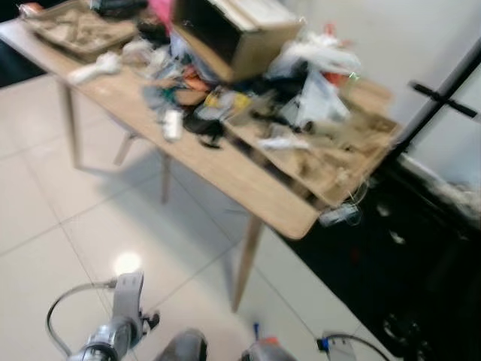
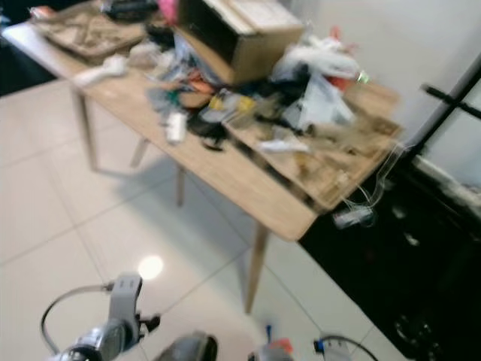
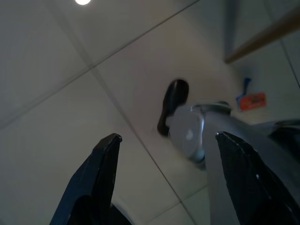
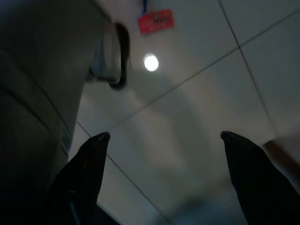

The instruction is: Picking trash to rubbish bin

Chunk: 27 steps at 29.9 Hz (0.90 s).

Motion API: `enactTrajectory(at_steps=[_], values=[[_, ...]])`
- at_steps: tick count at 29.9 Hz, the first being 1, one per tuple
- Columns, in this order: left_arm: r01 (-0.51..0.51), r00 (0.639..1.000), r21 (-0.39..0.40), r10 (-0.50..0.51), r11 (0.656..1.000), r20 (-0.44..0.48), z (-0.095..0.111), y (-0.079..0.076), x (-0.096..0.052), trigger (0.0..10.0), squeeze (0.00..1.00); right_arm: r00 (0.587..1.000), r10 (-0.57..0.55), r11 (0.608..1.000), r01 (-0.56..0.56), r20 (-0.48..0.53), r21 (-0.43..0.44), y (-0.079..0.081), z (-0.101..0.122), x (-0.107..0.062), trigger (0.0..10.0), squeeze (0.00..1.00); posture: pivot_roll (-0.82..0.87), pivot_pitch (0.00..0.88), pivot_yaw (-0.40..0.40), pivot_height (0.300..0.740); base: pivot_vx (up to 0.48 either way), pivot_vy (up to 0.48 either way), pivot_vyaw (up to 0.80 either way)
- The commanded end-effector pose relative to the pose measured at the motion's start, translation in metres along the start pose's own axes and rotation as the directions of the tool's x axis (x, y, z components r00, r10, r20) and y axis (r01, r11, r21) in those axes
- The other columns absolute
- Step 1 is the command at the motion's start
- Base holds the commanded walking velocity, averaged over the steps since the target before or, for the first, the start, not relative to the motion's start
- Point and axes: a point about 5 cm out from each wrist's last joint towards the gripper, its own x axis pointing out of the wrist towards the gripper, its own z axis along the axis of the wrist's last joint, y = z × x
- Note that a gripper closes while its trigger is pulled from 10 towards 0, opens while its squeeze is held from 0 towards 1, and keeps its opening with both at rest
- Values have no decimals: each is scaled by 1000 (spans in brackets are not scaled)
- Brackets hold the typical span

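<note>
Trash (image 1: 248, 113) heaped over wooden table (image 1: 248, 192) to its far edge; left gripper (image 3: 164, 154) and right gripper (image 4: 161, 154) both spread apart above tiled floor (image 1: 45, 195).

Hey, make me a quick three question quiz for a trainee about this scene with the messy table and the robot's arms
1. True or false: the cardboard box on the wooden table stands upright with its opening facing the ceiling.
2. Multiple choice: the small red item on the floor lies A) on the table, B) on the tiles near the robot's foot, C) inside the box.
3. Fill in: in the wrist views, the left gripper and the right gripper both hang over the ____ with jaws apart.

Key: 1 false, it is tipped with its opening sideways; 2 B; 3 floor.
</note>
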Motion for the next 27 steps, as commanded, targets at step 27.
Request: enactTrajectory(at_steps=[27], values=[[58, 998, -55, -59, 997, -28, -8, -9, 1, 10000, 0, 998, -52, 999, 52, -22, 9, -8, -2, -1, 10000, 0, 136, 96, -55, 740, 0, -165, 114]])
